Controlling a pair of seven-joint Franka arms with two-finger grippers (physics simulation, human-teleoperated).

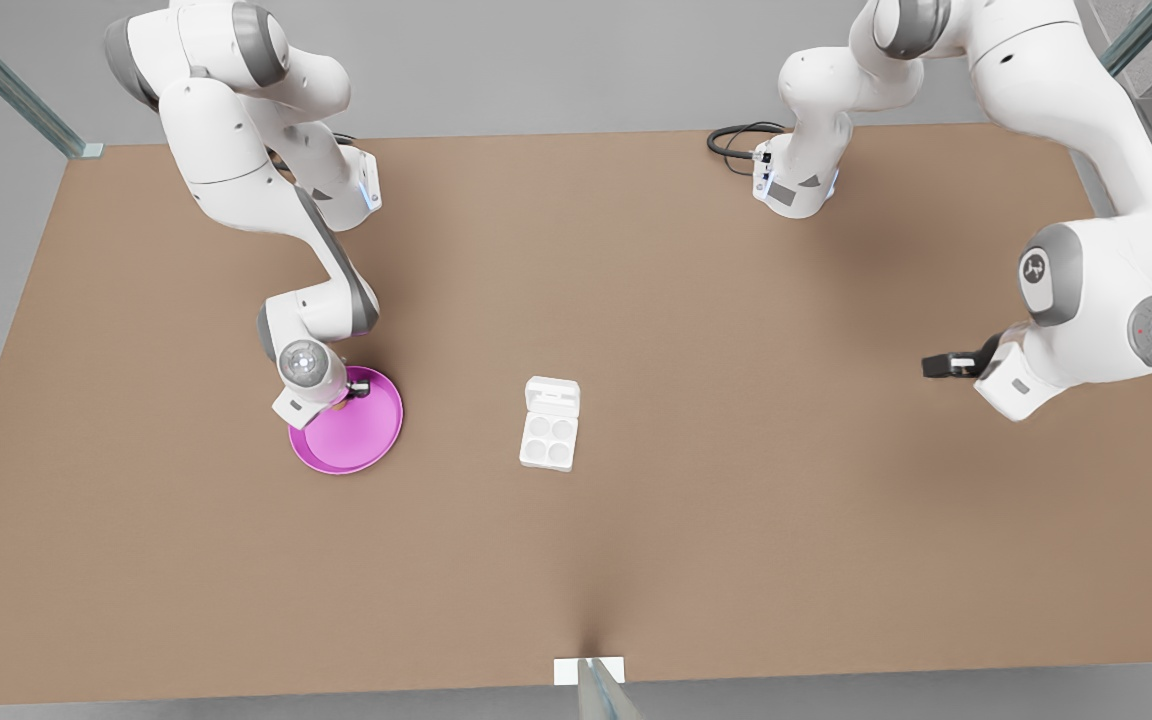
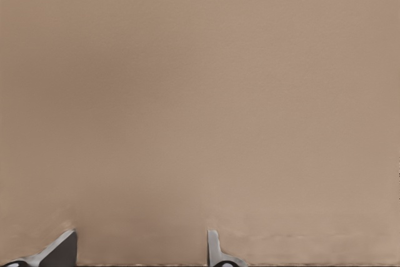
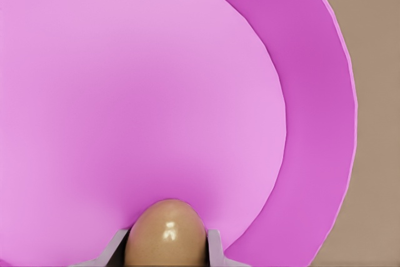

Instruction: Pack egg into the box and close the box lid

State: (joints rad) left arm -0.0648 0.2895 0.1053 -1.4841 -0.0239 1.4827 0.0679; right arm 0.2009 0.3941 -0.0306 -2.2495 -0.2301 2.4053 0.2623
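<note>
The tan egg (image 3: 167, 220) sits between the two fingers of my right gripper (image 3: 166, 237), which is shut on it low over the pink plate (image 3: 156, 92). In the front view this gripper (image 1: 352, 391) is at the plate's (image 1: 361, 440) far edge, on the front view's left. The white box (image 1: 547, 442) lies mid-table with four bare cups, its lid (image 1: 552, 396) standing open on the far side. My left gripper (image 1: 931, 366) waits open above the table on the front view's right, and its wrist view has the fingertips (image 2: 62, 242) spread over bare brown surface.
A brown table (image 1: 736, 520) carries everything. Both arm bases stand at its far edge, with a black cable (image 1: 736, 140) by the one on the front view's right. A white bracket (image 1: 588, 670) marks the near edge.
</note>
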